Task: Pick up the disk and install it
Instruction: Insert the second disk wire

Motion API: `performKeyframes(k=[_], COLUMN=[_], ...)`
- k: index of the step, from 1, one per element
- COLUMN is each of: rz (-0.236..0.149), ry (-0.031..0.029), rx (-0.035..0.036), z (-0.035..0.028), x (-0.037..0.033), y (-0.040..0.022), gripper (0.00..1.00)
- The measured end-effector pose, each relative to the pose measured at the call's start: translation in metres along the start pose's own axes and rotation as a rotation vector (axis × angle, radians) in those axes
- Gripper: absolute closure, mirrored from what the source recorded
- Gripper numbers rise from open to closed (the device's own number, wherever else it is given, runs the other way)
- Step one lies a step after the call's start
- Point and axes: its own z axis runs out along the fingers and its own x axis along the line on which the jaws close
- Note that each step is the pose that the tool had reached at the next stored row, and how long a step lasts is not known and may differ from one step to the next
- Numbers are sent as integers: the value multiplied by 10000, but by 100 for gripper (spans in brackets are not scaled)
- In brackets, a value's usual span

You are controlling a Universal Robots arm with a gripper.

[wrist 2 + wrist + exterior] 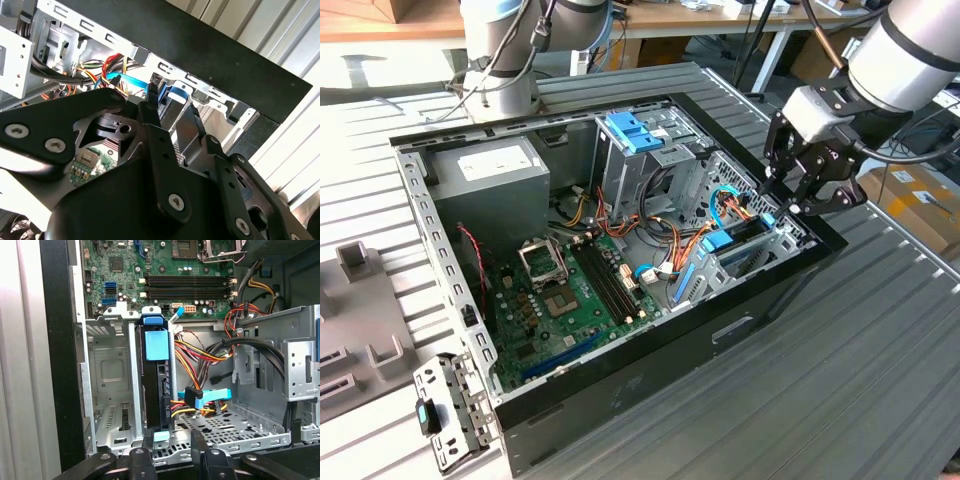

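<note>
Black metal fingers [200, 450] hover above the blue-railed disk [156, 390] (slotted upright).

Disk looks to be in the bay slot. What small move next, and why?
Probably a short, straight push along the slot. In the first wrist view the disk stands on edge in the metal bay, its near end right at the gripper, and orange cables lie close beside it, so sideways motion seems risky.

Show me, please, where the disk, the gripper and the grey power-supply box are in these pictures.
the disk [156, 385]: first wrist view, on its dark edge standing in the metal bay.
the gripper [171, 450]: first wrist view, midway between its fingertips.
the power-supply box [490, 185]: exterior view, on its grey top face.
</note>
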Motion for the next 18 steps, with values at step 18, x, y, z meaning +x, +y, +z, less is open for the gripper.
performKeyframes(k=[18], rz=[1], ry=[6], rx=[1], z=[-44], x=[-129], y=[84], gripper=[58])
